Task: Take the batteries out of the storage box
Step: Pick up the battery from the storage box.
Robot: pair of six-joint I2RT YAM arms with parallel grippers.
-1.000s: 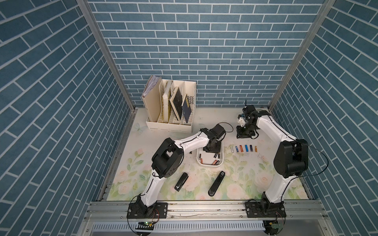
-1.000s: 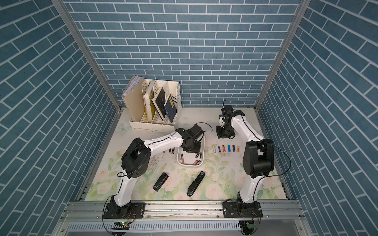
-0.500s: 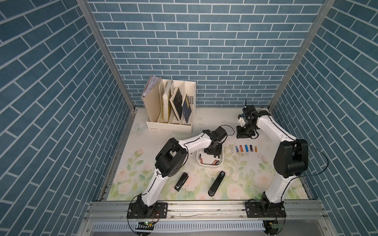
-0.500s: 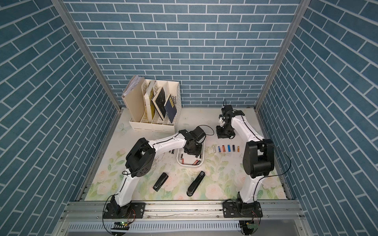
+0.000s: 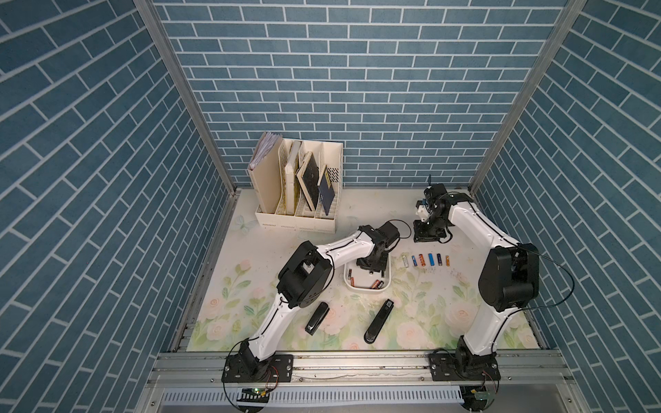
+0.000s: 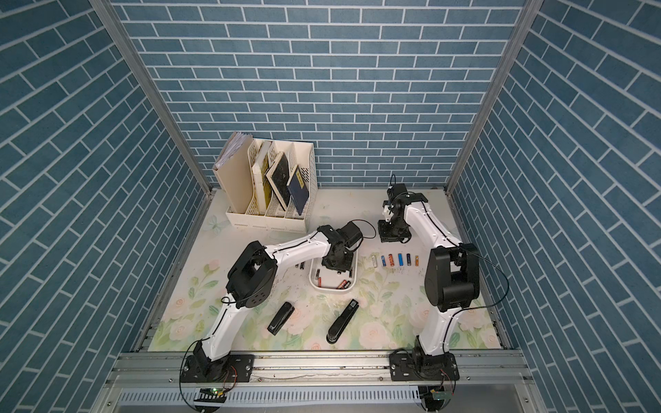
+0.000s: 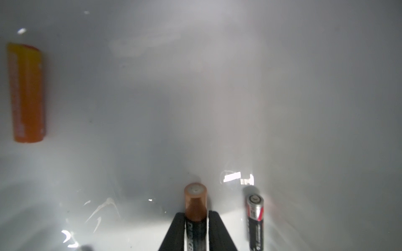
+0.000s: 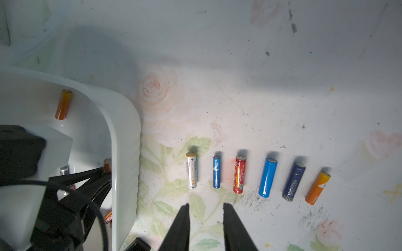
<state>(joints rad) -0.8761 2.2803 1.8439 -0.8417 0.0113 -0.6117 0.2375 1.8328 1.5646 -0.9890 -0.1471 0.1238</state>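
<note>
The white storage box (image 5: 368, 290) lies mid-table with several batteries (image 5: 375, 284) in it. My left gripper (image 7: 195, 219) reaches down into the box (image 7: 217, 87), its jaws shut on a black copper-ended battery (image 7: 195, 204). A black and silver battery (image 7: 255, 217) lies beside it and an orange one (image 7: 27, 93) further off. Right of the box, a row of several batteries (image 5: 425, 260) lies on the mat. My right gripper (image 8: 206, 206) hangs open and holds nothing, close to the white battery (image 8: 191, 170) and the box wall (image 8: 126, 152).
Two black staplers (image 5: 316, 318) (image 5: 379, 321) lie on the floral mat in front of the box. A cream file organizer (image 5: 300, 189) with books stands at the back left. Two batteries (image 6: 299, 265) lie on the mat just left of the box.
My left gripper has moved right and down into the box, and its jaws have closed round the copper-ended battery. The right arm has not moved.
</note>
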